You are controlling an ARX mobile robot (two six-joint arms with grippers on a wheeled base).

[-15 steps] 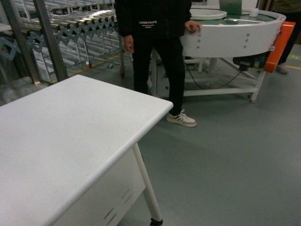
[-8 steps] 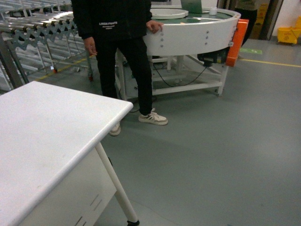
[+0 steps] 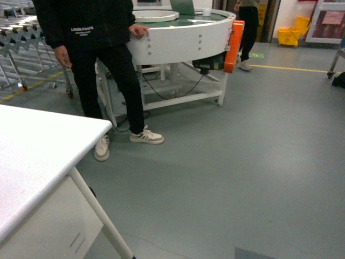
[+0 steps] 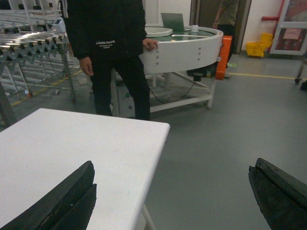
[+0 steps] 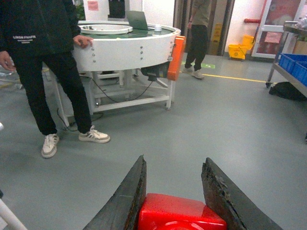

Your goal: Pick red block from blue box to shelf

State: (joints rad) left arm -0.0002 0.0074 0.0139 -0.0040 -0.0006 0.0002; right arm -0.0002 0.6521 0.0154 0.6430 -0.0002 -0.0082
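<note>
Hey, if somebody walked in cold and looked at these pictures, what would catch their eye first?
Probably the red block, bright and glossy, clamped between the right gripper fingers at the bottom of the right wrist view. Next, the person in black standing at the left of the head view, one hand on the round white conveyor table with its orange end panel. The left gripper hangs open and empty beside the white table.

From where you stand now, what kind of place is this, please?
Probably a factory or warehouse floor. A round white conveyor table stands on grey floor with a yellow line, roller racks stand behind the person, and a steel shelf holds blue crates.
</note>
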